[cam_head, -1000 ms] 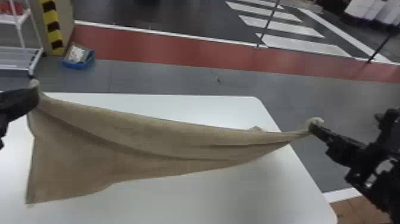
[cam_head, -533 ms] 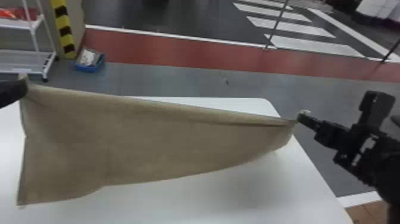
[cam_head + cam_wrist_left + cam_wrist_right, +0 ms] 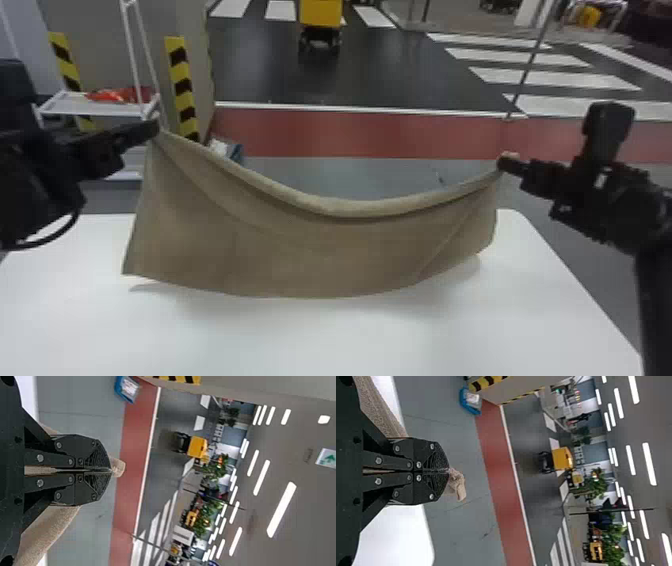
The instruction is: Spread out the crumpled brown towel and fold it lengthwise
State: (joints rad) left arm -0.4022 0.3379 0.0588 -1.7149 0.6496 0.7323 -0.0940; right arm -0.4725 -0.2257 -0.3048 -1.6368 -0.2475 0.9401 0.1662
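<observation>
Between both grippers the brown towel point(image 3: 320, 250) hangs over the white table, its top edge sagging in the middle and its lower edge curved. At the towel's upper left corner is my left gripper point(image 3: 156, 126); at its upper right corner is my right gripper point(image 3: 502, 162). In the left wrist view my left gripper point(image 3: 110, 470) is shut on the towel, a small tip of cloth point(image 3: 118, 467) poking out past the fingers. The right wrist view has my right gripper point(image 3: 447, 471) shut on the other corner, with a crumpled bit of towel point(image 3: 458, 485) beyond its fingertips.
The white table point(image 3: 320, 340) spreads below and in front of the towel. Behind its back left side stands a white rack point(image 3: 95, 106) beside striped posts point(image 3: 181, 85). A blue bin point(image 3: 235, 152) is on the floor, partly behind the towel.
The head view has tilted up. The grippers are higher relative to the table and closer together, and the towel's top edge has gone from nearly straight to sagging. The right end hangs more open.
</observation>
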